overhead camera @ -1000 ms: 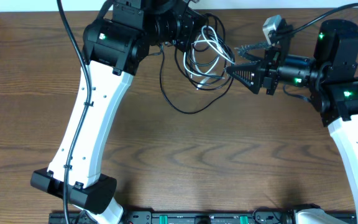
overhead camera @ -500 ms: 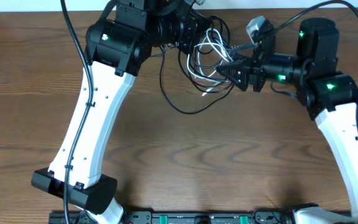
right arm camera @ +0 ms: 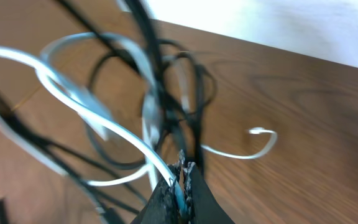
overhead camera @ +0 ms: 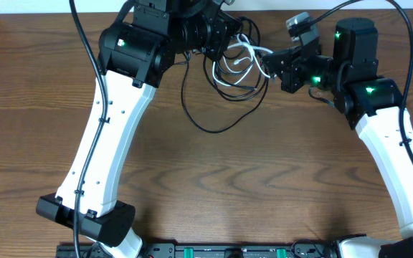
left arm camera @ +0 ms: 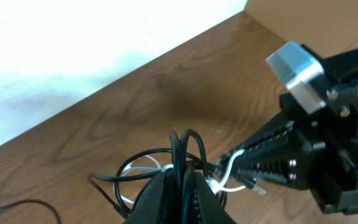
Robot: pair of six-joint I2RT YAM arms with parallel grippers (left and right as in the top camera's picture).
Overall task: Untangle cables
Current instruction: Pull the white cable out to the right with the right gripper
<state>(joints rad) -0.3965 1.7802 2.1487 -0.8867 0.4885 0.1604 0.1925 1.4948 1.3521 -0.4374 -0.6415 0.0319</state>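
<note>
Two cables are held tangled above the far desk (overhead camera: 264, 179): the black cable (left arm camera: 174, 152) is pinched in the clenched left hand (left arm camera: 180, 183), the white cable (overhead camera: 253, 50) (blurred, apparently) in the clenched right hand (right arm camera: 182, 177).

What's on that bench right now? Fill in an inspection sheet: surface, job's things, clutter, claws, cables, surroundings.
Surface: brown wood-grain table, bare over most of its area.
Job's things: black cable and white cable, looped through each other near the far edge, partly lifted.
Clutter: nothing seen.
Claws: left claw shut on the black cable; right claw shut on the white cable, with black strands crossing close by.
Cables: thick black arm wiring runs along the left arm, apart from the tangle.
Surroundings: white wall beyond the table's far edge.
</note>
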